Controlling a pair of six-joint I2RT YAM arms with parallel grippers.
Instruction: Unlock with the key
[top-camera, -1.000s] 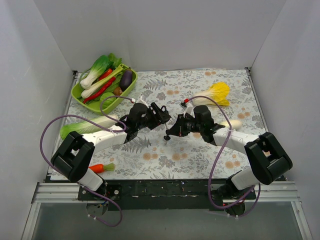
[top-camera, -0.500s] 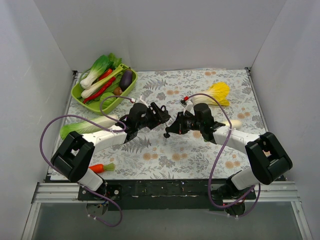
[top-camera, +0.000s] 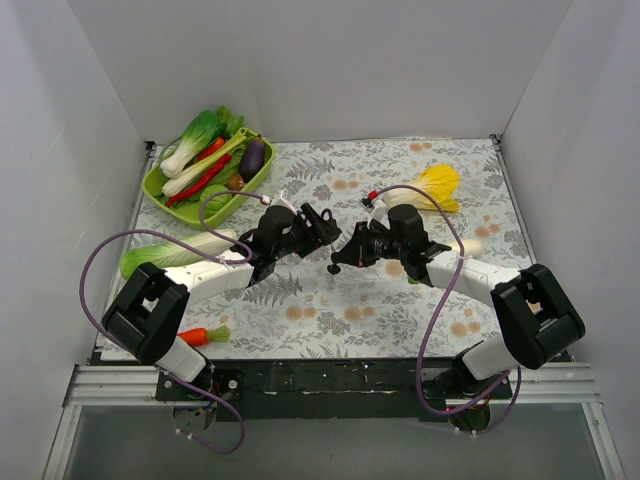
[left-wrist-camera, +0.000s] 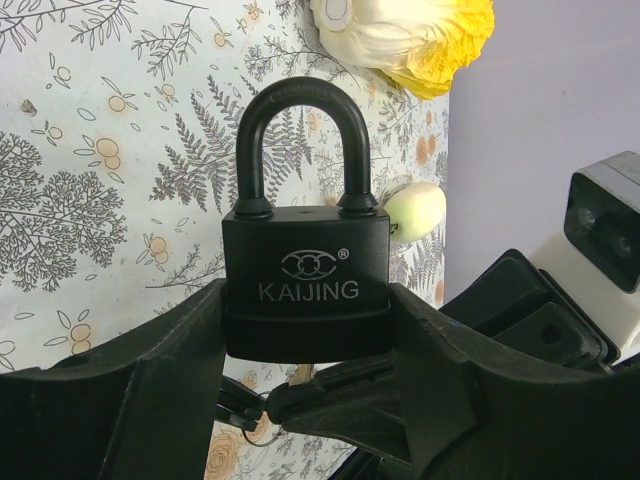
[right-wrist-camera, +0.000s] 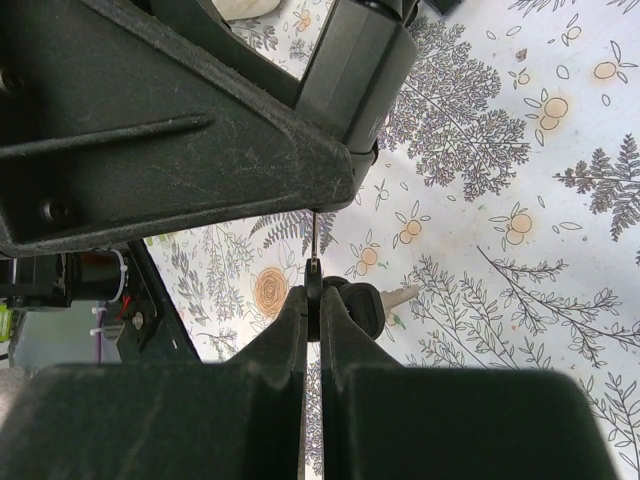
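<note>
My left gripper (left-wrist-camera: 305, 335) is shut on a black KAIJING padlock (left-wrist-camera: 305, 270), shackle closed and pointing away; in the top view it (top-camera: 322, 228) is held above the mat at centre. My right gripper (right-wrist-camera: 314, 305) is shut on the black head of a key (right-wrist-camera: 314, 285). The key's thin blade runs up to the underside of the left gripper, where the padlock's base is hidden. A spare key (right-wrist-camera: 372, 303) hangs beside it on a ring. In the top view the right gripper (top-camera: 345, 255) sits just right of and below the padlock.
A green tray (top-camera: 160, 186) of toy vegetables stands back left. A bok choy (top-camera: 165, 252) and a carrot (top-camera: 200, 335) lie at the left, a yellow cabbage (top-camera: 432, 186) and a pale small vegetable (top-camera: 470, 247) at the right. White walls surround the floral mat (top-camera: 330, 310).
My right gripper with the key has moved a little up and left toward the padlock's base. The left gripper holds the padlock nearly still.
</note>
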